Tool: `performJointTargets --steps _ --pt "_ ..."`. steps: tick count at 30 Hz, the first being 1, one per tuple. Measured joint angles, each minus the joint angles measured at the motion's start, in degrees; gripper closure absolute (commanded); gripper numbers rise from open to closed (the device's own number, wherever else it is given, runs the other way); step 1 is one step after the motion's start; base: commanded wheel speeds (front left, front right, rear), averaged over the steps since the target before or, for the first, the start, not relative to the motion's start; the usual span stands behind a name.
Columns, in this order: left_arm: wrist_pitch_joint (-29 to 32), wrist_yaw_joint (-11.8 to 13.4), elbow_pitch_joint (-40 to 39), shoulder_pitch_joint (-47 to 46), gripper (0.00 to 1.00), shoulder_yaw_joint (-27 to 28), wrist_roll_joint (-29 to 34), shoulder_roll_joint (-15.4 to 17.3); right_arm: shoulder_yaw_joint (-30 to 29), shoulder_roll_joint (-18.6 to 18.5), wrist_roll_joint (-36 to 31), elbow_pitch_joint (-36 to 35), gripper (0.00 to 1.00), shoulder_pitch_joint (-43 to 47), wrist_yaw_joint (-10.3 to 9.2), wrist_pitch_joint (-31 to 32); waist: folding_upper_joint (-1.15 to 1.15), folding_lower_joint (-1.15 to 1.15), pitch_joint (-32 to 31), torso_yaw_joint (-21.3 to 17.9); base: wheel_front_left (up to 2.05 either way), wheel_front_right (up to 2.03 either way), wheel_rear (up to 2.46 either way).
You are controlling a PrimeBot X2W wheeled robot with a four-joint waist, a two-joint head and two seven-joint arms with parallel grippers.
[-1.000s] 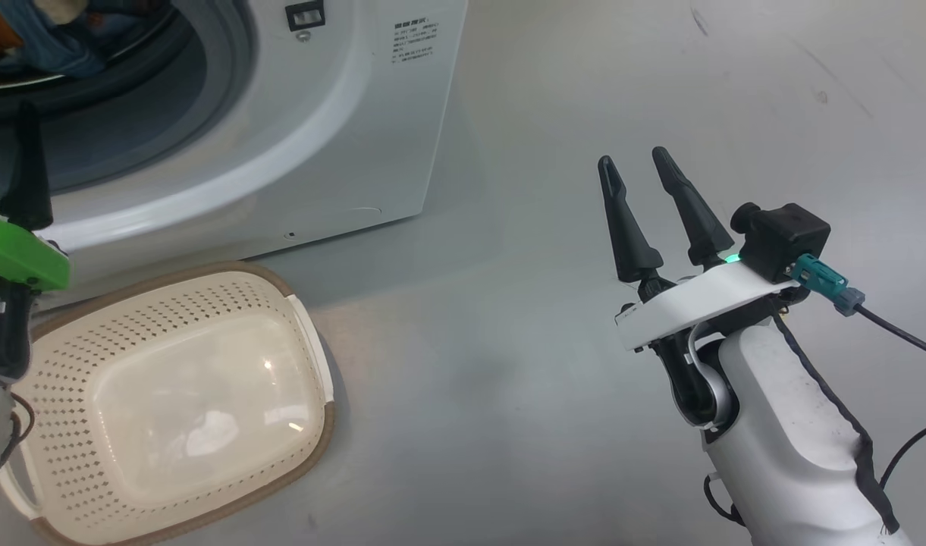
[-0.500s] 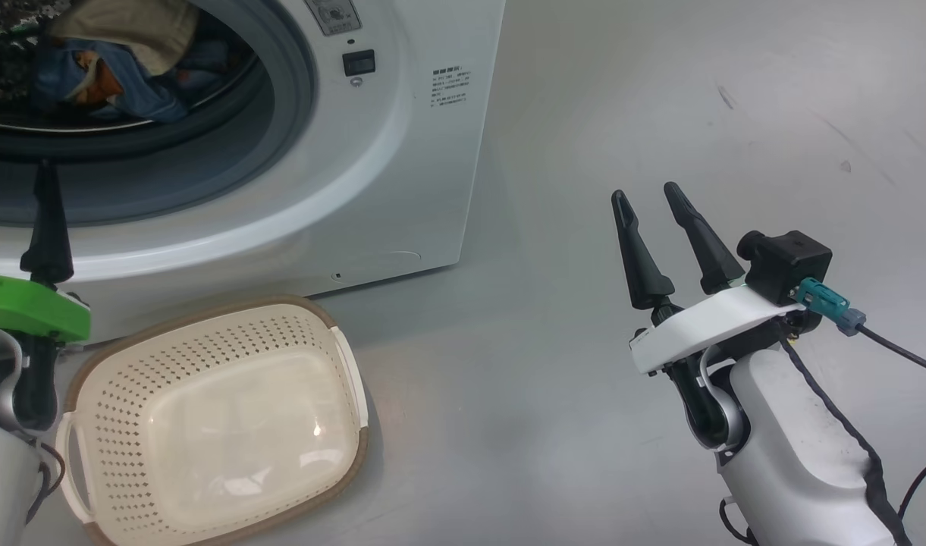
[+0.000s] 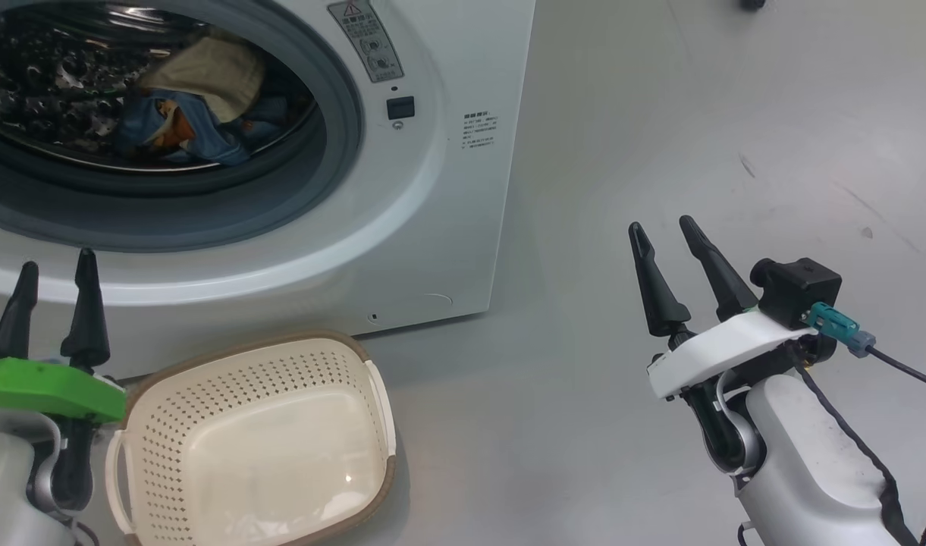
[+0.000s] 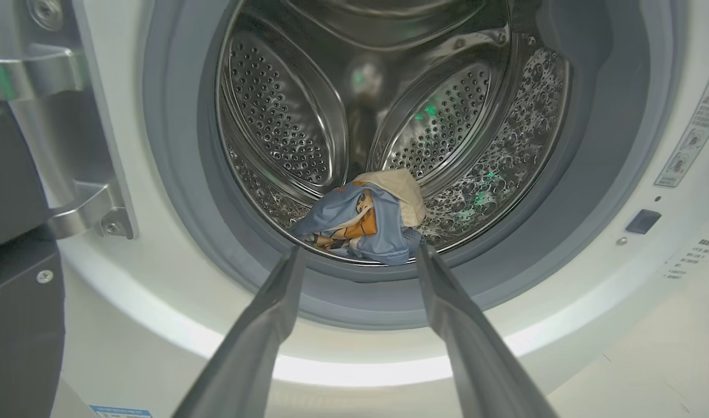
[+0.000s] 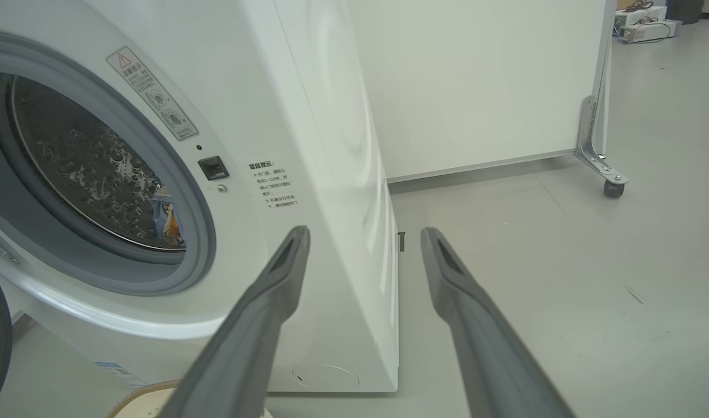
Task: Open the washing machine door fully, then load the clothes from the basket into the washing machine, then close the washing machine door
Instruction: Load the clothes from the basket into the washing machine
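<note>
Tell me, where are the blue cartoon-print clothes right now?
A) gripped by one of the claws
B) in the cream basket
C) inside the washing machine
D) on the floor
C: the clothes lie inside the washing machine, the basket has none in it, and the left claw and right claw are both open, holding nothing.

washing machine door [image 4: 17,325]: cut by left edge, glass out of frame
basket [image 3: 280,371]: lower corner cut by frame bottom
clothes [image 5: 167,216]: mostly hidden behind gasket [image 5: 206,244]
panel text [image 3: 478,130]: too small to read
</note>
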Motion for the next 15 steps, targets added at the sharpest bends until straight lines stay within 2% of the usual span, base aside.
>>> performJointTargets --steps 15 --pt "0.0 2.08 -5.57 9.39 0.0 3.54 3.87 -2.23 0.55 -2.53 2.01 0.58 0.0 3.3 0.0 0.0 0.0 0.0 -6.01 4.13 0.0 0.0 0.0"
